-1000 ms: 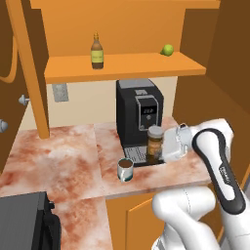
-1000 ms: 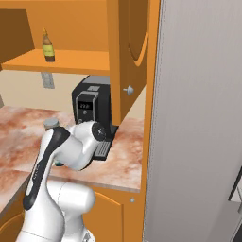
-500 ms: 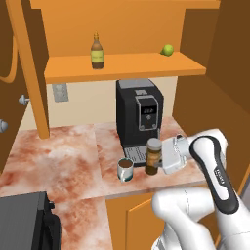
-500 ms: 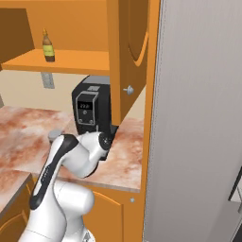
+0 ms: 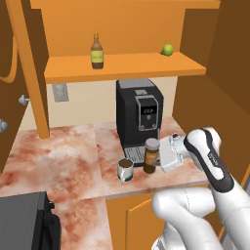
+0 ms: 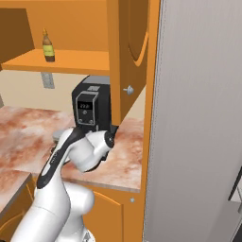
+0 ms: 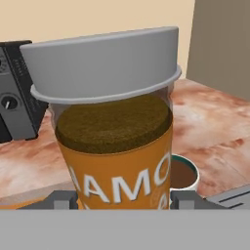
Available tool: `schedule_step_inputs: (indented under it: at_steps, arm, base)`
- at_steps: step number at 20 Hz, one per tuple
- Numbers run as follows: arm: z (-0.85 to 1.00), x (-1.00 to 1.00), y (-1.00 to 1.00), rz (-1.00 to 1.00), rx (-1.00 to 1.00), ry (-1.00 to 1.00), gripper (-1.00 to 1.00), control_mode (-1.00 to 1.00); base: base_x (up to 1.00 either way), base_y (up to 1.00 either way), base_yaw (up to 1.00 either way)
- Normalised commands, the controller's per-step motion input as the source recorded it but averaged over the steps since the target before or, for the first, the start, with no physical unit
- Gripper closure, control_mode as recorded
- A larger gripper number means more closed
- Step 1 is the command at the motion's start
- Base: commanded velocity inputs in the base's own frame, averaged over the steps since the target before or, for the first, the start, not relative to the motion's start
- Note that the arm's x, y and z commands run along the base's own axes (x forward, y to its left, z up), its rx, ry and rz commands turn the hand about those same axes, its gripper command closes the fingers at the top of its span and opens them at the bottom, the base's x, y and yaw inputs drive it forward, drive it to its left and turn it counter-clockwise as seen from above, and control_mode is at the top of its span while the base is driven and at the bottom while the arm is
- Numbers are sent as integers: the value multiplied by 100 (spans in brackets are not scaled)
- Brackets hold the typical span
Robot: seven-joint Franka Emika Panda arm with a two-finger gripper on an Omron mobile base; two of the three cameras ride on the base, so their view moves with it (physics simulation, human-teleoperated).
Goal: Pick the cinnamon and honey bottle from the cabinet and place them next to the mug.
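The cinnamon (image 5: 152, 155), a brown jar with a tan label and grey lid, is upright just right of the mug (image 5: 125, 169), low at the counter in front of the coffee machine. My gripper (image 5: 160, 157) is shut on it from the right. In the hand view the cinnamon (image 7: 117, 146) sits between my fingertips (image 7: 61, 199), with the mug (image 7: 184, 174) just behind it. Whether the jar rests on the counter I cannot tell. The honey bottle (image 5: 97, 51) stands on the shelf of the cabinet (image 5: 127, 65); it also shows as honey bottle (image 6: 47, 46).
A black coffee machine (image 5: 139, 114) stands right behind the jar and mug. A green lime (image 5: 167, 49) lies on the shelf at the right. The open cabinet door (image 6: 130, 52) hangs over the counter's right end. A dark appliance (image 5: 24, 224) sits at the lower left.
My gripper has come down and a little left with the cinnamon, from level with the coffee machine's tray to counter height beside the mug. The grip has stayed the same.
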Motion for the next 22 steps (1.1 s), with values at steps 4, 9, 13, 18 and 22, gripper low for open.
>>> schedule_step_inputs:
  at_steps: [4,9,13,18,22]
  arm:
    - [-14,33,1,0,0,0,100,-100]
    - [-10,29,0,0,0,0,100,-100]
    - [-14,19,0,-1,-1,0,100,-100]
    - [-22,21,0,-1,0,0,100,-100]
    - [-30,16,0,0,0,0,100,-100]
  base:
    - [0,0,0]
    - [0,0,0]
    - [0,0,0]
    - [0,0,0]
    - [0,0,0]
